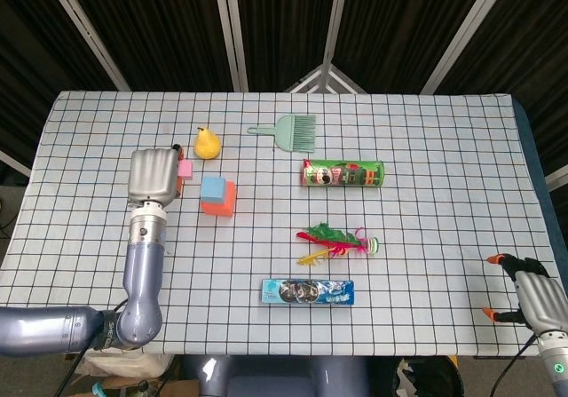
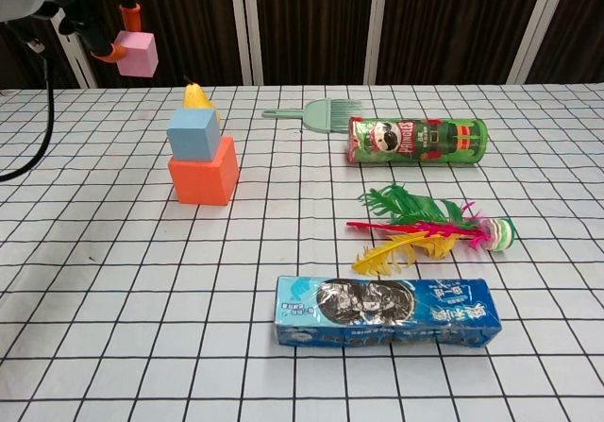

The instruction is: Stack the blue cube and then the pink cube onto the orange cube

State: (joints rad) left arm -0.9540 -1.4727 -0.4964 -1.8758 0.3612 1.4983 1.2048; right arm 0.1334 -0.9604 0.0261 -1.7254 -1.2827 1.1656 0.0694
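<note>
The left hand grips the pink cube from the side, and the chest view cuts the hand off at the frame's top corner. It holds that cube in the air, left of the blue cube, which sits on the orange cube. The right hand, at the table's near right edge, holds nothing, fingers apart.

Pink cube, blue cube, orange cube, yellow pear, white black-gridded tablecloth.
</note>
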